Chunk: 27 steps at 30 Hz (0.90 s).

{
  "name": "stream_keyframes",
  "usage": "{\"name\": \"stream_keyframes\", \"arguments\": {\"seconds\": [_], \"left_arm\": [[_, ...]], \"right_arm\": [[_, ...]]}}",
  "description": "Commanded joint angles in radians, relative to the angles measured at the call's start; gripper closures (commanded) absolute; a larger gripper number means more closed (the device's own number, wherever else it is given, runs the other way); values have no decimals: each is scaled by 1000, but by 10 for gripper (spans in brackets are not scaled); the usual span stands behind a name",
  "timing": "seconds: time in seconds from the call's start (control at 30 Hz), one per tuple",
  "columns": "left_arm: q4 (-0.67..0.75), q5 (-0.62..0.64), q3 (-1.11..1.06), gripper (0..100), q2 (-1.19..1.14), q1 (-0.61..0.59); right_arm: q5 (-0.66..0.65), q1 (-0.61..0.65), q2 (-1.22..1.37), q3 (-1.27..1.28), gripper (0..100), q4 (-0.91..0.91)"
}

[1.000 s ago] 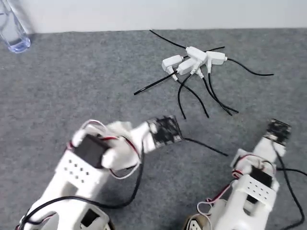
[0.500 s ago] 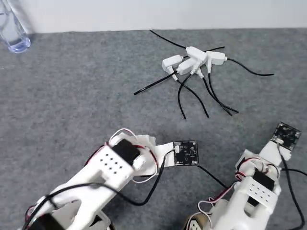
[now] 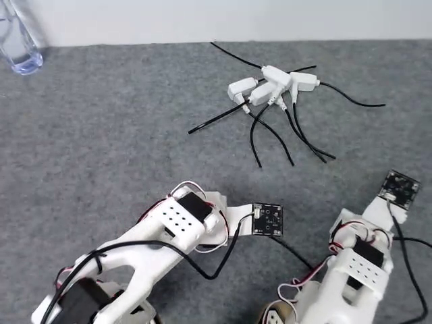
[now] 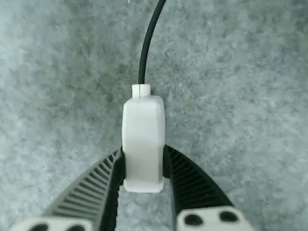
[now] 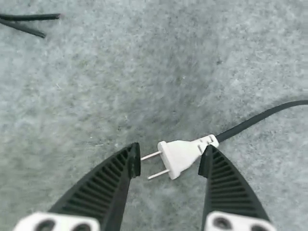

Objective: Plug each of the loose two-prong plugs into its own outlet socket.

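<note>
My left gripper (image 4: 142,160) is shut on a white socket block (image 4: 142,130) just above the grey carpet; the block's black cord (image 4: 148,43) runs away from it. A white two-prong plug (image 5: 182,155) lies flat on the carpet, prongs bare, between the fingers of my open right gripper (image 5: 171,154), which do not touch it. In the high view the left arm (image 3: 182,223) is at the front centre and the right arm (image 3: 364,253) at the front right; their wrists hide both grippers.
A cluster of white plugs and sockets (image 3: 270,88) with several black cords (image 3: 304,138) lies at the back centre. A clear glass (image 3: 17,40) stands in the back left corner. A white wall (image 3: 216,20) borders the far edge of the carpet.
The left arm has come down toward the carpet, shifting only slightly sideways and bringing its black cord along. The right wrist has shifted slightly.
</note>
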<state>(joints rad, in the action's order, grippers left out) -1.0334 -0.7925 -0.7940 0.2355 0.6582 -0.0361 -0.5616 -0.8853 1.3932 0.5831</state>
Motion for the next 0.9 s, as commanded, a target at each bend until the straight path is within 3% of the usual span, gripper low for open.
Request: {"name": "stream_keyframes", "arguments": {"seconds": [0.0,0.27,0.63,0.87], "left_arm": [[37,-6,10,984,-21,11],[34,44,12,828,-20,6],[41,41,15,826,-23,0],[184,5,13,826,-28,-127]], "right_arm": [[-6,15,-15,-9,805,-18],[-6,16,-15,-8,805,-18],[-6,16,-15,-8,805,-18],[-6,18,-15,-8,805,-15]]}}
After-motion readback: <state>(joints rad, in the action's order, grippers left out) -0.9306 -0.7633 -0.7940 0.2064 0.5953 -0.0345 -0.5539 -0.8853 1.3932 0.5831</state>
